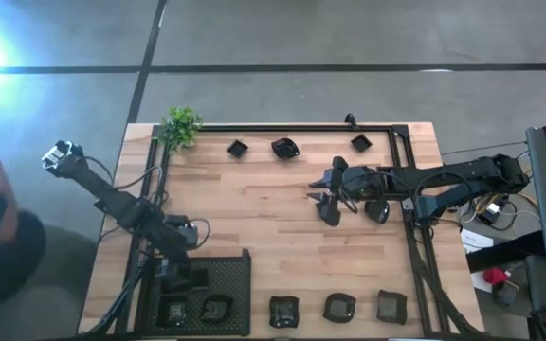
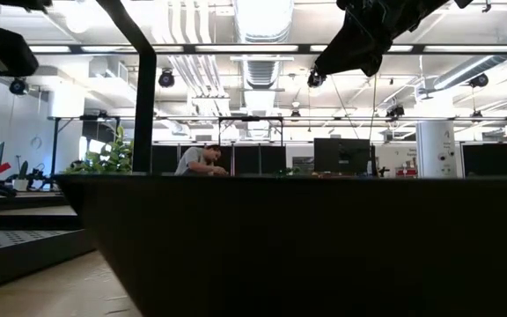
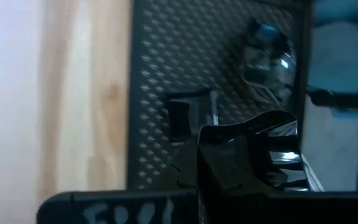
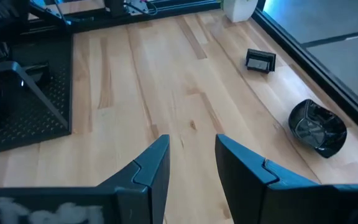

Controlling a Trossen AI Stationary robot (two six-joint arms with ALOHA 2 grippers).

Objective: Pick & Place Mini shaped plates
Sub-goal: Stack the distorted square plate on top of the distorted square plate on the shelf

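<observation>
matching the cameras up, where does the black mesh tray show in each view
High view: the mesh tray sits at the bottom edge, left of centre.
Low view: at the lower left, beside a dark wall in the foreground.
Left wrist view: its mesh fills the middle, beside the wood.
Right wrist view: at the left edge.
Shared landmark: the wooden table top bordering the tray.

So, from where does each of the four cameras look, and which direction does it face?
High: overhead, facing down on the table; both arms show.
Low: table height, facing the room; an arm overhead.
Left wrist: over the mesh tray; left gripper shut.
Right wrist: above the wood, right gripper open.
Shared: right wrist and high both show the rounded plate.
</observation>
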